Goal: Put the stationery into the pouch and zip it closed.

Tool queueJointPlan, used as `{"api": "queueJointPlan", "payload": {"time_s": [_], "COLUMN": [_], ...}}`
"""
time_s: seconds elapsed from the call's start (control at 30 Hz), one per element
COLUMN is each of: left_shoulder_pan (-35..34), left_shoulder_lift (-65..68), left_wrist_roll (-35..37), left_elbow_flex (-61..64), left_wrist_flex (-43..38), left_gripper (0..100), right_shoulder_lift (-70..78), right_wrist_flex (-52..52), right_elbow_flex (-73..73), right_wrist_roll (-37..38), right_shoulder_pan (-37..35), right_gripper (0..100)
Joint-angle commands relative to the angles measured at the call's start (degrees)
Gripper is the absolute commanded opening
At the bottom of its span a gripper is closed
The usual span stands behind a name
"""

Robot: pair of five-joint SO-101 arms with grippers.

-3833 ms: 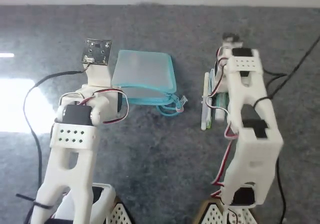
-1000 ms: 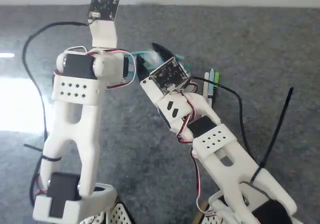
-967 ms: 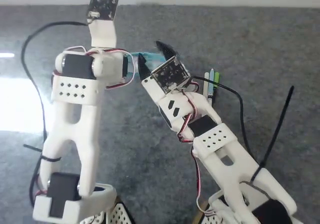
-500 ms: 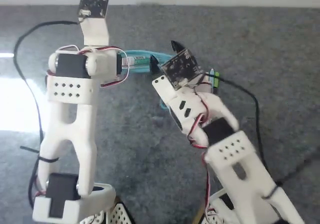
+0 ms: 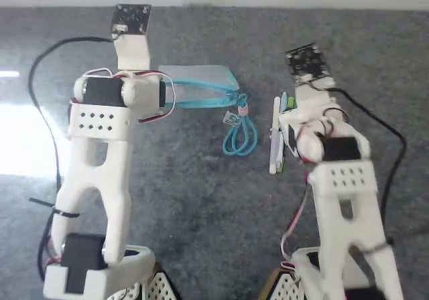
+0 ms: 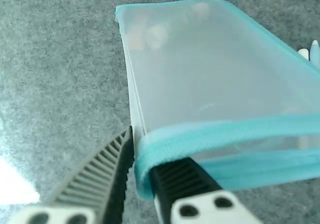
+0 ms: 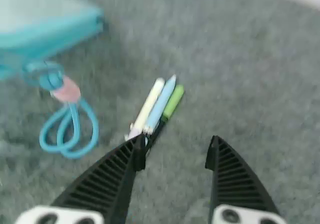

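Two hands at work: my left hand (image 6: 140, 154) is clamping the zipper-edge corner of the translucent, teal-trimmed pouch (image 6: 210, 79), fingers pressed together on the fabric. My right hand (image 7: 176, 144) is hovering over the three pens (image 7: 157, 104) with its fingers spread apart. Seen from the high view, the pouch is lying toward 12 o'clock on the grey table (image 5: 167, 199), the pens are lying at its 3 o'clock, and the blue cord loop (image 5: 240, 136) is hanging toward 6 o'clock between them.

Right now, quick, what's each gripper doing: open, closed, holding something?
Left gripper: closed on the corner of the pouch.
Right gripper: open, holding nothing, near the pens.
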Motion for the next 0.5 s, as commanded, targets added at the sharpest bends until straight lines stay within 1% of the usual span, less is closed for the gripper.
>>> {"api": "queueJointPlan", "payload": {"time_s": [0.0, 0.13, 0.27, 0.47], "left_shoulder_pan": [-0.6, -1.0, -2.3, -4.1], "left_shoulder_lift": [-0.7, -0.7, -0.7, -0.3], "left_wrist_roll": [-0.1, -1.1, -1.3, -1.4], "left_elbow_flex": [1.3, 3.6, 4.2, 4.3], "left_wrist_flex": [-1.4, -4.2, -5.3, -5.4], "left_gripper": [1, 1, 1, 1], "right_shoulder_lift": [11.6, 26.9, 41.5, 54.7], "right_wrist_flex": [-2.0, -1.6, 2.9, 8.0], "right_elbow_flex": [-6.0, -14.4, -26.3, -40.5], "right_wrist_roll": [-0.9, -1.5, -1.8, -2.4], "right_shoulder_pan": [0.9, 1.4, 1.4, 1.3], "right_gripper": [20.1, 20.1, 20.2, 19.9]}}
